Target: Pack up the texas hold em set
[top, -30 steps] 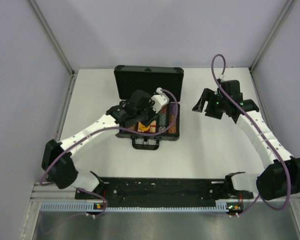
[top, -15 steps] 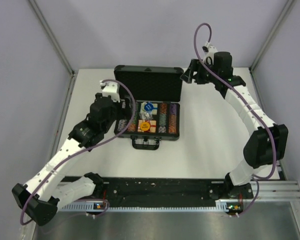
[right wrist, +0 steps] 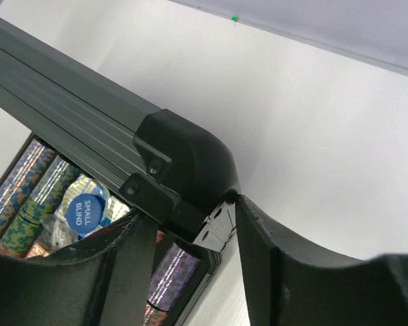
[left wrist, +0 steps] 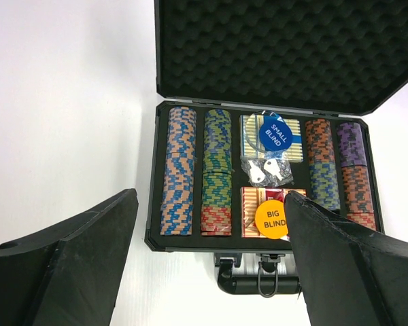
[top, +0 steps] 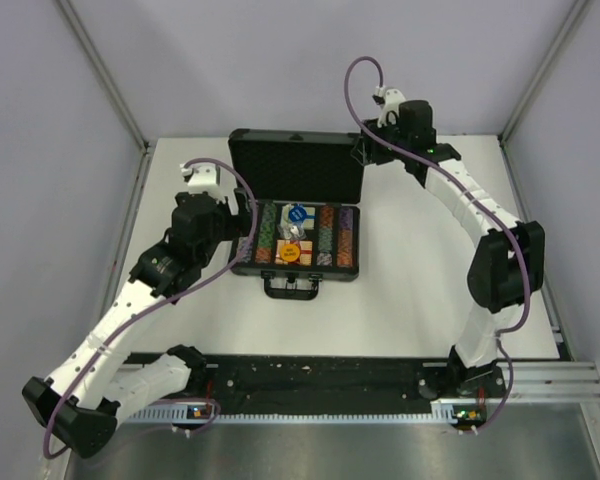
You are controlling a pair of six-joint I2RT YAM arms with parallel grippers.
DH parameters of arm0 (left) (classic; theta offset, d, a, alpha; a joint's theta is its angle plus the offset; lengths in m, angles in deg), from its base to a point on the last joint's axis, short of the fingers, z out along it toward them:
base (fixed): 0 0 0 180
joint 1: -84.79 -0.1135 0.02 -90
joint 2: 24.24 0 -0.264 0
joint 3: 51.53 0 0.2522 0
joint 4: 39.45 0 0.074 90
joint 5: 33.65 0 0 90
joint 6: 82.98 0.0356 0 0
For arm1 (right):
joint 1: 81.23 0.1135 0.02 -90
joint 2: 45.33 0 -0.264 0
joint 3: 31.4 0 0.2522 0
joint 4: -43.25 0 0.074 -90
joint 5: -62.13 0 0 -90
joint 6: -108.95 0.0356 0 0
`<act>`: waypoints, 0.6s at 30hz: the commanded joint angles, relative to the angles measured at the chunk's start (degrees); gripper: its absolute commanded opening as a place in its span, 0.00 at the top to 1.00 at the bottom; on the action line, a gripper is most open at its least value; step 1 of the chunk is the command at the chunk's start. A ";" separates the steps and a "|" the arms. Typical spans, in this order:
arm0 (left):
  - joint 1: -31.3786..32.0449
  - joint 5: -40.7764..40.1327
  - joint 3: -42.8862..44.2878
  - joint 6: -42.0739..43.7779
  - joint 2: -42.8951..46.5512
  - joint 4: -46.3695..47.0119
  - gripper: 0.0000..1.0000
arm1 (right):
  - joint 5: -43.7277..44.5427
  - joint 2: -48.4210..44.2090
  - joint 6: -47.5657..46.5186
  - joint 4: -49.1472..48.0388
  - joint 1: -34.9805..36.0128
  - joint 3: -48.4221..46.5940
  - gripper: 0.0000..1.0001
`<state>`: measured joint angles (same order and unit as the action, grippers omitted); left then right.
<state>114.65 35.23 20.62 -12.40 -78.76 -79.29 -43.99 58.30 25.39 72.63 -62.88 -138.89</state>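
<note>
Right now the L gripper (left wrist: pixel 211 195) is spread wide w/ nothing btwn its fingers (left wrist: pixel 88 258). It hangs over the table (top: pixel 430 300) by the left side of the black hard case (top: pixel 296 272), and its cam looks down into the open tray.

R gripper (right wrist: pixel 194 214) sits at the upper right corner of the lid (top: pixel 296 165). Its jaws stand one on each side of that corner, w/ the black corner cap and a small metal bracket btwn them. Can't tell whether they pinch the lid or only straddle it.

The lid stands raised at the rear of the case, its egg-crate foam lining facing fwd. The case lies mid-table w/ its handle (left wrist: pixel 258 280) toward the arm bases.

Inside the case:
- Chip rows: two columns on the left (left wrist: pixel 178 180), two on the right (left wrist: pixel 323 163), multicoloured.
- Centre, rear: a blue-striped card box (left wrist: pixel 250 129) w/ the blue SMALL BLIND button (left wrist: pixel 275 133) on top.
- Centre, front: a red card box (left wrist: pixel 250 204) w/ the orange BIG BLIND button (left wrist: pixel 271 219) on top.
- Btwn the two buttons lies a small clear bag (left wrist: pixel 266 170) holding white bits, too small to name.
</note>
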 commanded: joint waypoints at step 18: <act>-2.18 -0.23 1.20 -1.50 1.08 0.42 0.06 | 14.62 -10.46 -9.77 -4.98 7.31 7.67 1.00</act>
<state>112.95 35.45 20.62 -12.83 -78.74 -80.30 -29.92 54.85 16.47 72.17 -57.85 -135.00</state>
